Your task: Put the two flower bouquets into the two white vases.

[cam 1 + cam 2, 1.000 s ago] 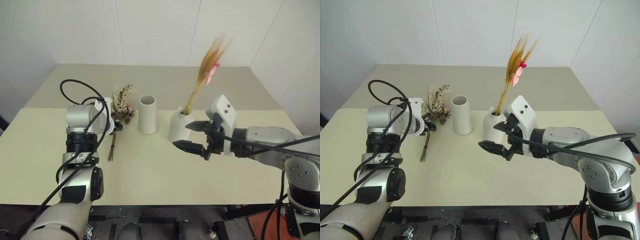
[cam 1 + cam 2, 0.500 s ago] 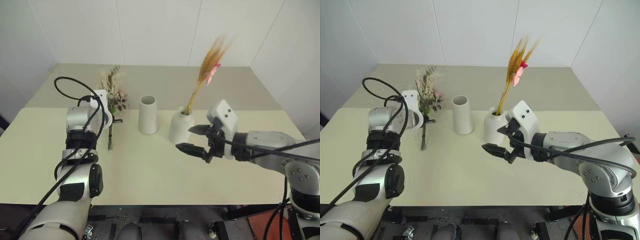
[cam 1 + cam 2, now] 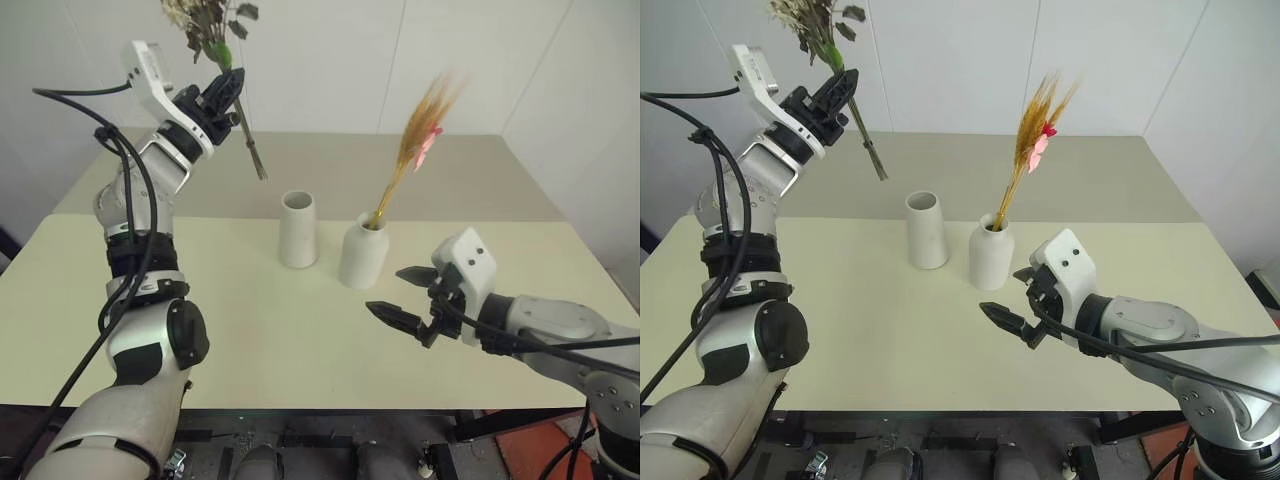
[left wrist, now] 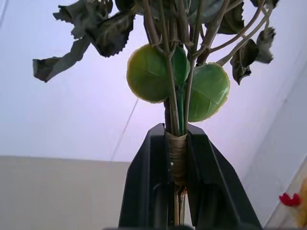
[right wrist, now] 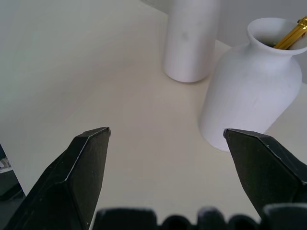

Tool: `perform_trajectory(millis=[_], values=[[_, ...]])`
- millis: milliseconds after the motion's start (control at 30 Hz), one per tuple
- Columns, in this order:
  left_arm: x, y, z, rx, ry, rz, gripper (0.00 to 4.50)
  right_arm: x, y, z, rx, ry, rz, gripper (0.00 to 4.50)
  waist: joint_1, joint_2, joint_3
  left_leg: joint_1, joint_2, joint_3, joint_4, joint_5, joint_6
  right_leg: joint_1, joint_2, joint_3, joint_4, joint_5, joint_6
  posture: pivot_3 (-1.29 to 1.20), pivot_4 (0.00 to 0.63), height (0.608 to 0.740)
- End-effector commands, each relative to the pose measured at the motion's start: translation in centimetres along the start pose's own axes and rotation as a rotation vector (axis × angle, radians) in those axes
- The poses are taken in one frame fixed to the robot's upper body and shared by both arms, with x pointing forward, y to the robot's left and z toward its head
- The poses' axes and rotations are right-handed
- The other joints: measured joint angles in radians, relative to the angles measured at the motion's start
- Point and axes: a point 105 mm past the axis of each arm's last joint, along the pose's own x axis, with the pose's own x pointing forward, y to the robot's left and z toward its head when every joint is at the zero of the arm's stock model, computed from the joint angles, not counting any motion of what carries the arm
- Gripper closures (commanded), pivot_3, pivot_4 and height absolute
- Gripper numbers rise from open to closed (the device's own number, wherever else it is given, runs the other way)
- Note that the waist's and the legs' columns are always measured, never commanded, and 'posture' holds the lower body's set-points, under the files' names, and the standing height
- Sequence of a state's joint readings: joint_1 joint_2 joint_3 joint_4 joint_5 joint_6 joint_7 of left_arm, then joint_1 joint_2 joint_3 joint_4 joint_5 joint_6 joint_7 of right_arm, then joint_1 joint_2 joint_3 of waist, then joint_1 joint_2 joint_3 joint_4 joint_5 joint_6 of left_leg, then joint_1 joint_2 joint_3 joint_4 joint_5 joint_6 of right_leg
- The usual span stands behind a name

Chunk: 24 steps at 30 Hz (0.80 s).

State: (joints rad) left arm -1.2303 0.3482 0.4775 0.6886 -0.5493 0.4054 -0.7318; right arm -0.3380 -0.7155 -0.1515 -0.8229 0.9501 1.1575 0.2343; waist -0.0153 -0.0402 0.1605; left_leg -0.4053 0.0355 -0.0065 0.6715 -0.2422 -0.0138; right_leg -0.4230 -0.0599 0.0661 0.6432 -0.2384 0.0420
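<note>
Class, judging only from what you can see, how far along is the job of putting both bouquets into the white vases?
Done: the slim straw-yellow bunch with golden plume stands in the rounded narrow-necked white vase.

In hand: the left gripper is shut on the wrapped stems of the bushy leafy bouquet, held high above the table.

Left: the straight wide-mouthed white vase is empty and awaits that bouquet. The right gripper is open, holding nothing.

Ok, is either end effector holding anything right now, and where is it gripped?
The left end effector is shut on the bushy green-leaved bouquet, at its straw-wrapped stems. The right end effector is open and holds nothing.
</note>
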Motion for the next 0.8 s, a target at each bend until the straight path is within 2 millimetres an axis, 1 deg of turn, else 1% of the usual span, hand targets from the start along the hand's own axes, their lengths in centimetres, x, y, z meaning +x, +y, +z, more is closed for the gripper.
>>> perform_trajectory(millis=[33, 133, 233, 300, 433, 567, 700, 800], values=[[0.1, -0.2, -0.4, 0.032, -0.050, -0.100, 4.36, -0.2, 0.2, 1.4, -0.048, -0.090, -0.045, 0.00, -0.002, 0.000, 0.000, 0.000, 0.000, 0.000, 0.000, 0.000, 0.000, 0.000, 0.000, 0.000, 0.000, 0.000, 0.000, 0.00, 0.150, 0.740], [-0.3, 1.2, -1.5, -0.034, -0.054, -0.067, 4.36, 0.0, 0.5, 1.5, -0.041, -0.110, -0.053, 0.00, -0.003, 0.000, 0.000, 0.000, 0.000, 0.000, 0.000, 0.000, 0.000, 0.000, 0.000, 0.000, 0.000, 0.000, 0.000, 0.00, 0.150, 0.740], [-0.2, 1.5, -2.5, -0.081, -0.051, -0.055, 4.36, 0.0, 0.8, 1.1, -0.042, -0.113, -0.063, 0.00, -0.002, 0.000, 0.000, -0.001, 0.000, 0.000, 0.001, 0.000, 0.000, 0.000, 0.000, 0.000, 0.001, 0.000, 0.000, 0.00, 0.150, 0.740], [0.1, 1.2, -3.0, -0.120, -0.044, -0.076, 4.36, 0.1, 0.8, 0.9, -0.040, -0.110, -0.072, 0.00, 0.001, 0.000, 0.000, -0.002, 0.000, -0.001, 0.002, 0.000, 0.001, -0.001, 0.000, -0.001, 0.000, 0.000, 0.000, 0.00, 0.150, 0.740], [0.8, 0.5, -4.4, -0.121, 0.003, -0.089, 4.36, 0.2, 0.6, 0.6, -0.029, -0.113, -0.093, 0.00, 0.002, 0.000, 0.000, -0.003, 0.000, -0.001, 0.004, 0.000, 0.001, 0.000, 0.000, -0.001, 0.000, 0.000, 0.001, 0.00, 0.150, 0.740], [1.1, -0.2, -4.1, -0.141, 0.002, -0.139, 4.36, 0.1, 0.7, 0.5, -0.021, -0.118, -0.098, 0.00, 0.000, 0.000, 0.000, -0.003, 0.000, -0.001, 0.004, 0.000, 0.001, 0.000, 0.000, -0.001, 0.001, 0.000, 0.001, 0.00, 0.150, 0.740], [1.3, -0.3, -4.0, -0.111, 0.003, -0.144, 4.36, 0.1, 0.8, 0.4, -0.020, -0.119, -0.102, 0.00, -0.006, 0.000, 0.000, -0.002, 0.000, -0.001, 0.004, 0.000, 0.001, 0.000, 0.000, -0.001, 0.001, 0.000, 0.001, 0.00, 0.150, 0.740], [1.1, -0.5, -5.0, -0.054, 0.063, -0.160, 4.36, 0.1, 0.6, 0.4, -0.019, -0.121, -0.105, 0.00, -0.004, 0.000, 0.000, -0.002, 0.000, -0.001, 0.004, 0.000, 0.001, 0.000, 0.000, -0.001, 0.002, 0.000, 0.001, 0.00, 0.150, 0.740]])
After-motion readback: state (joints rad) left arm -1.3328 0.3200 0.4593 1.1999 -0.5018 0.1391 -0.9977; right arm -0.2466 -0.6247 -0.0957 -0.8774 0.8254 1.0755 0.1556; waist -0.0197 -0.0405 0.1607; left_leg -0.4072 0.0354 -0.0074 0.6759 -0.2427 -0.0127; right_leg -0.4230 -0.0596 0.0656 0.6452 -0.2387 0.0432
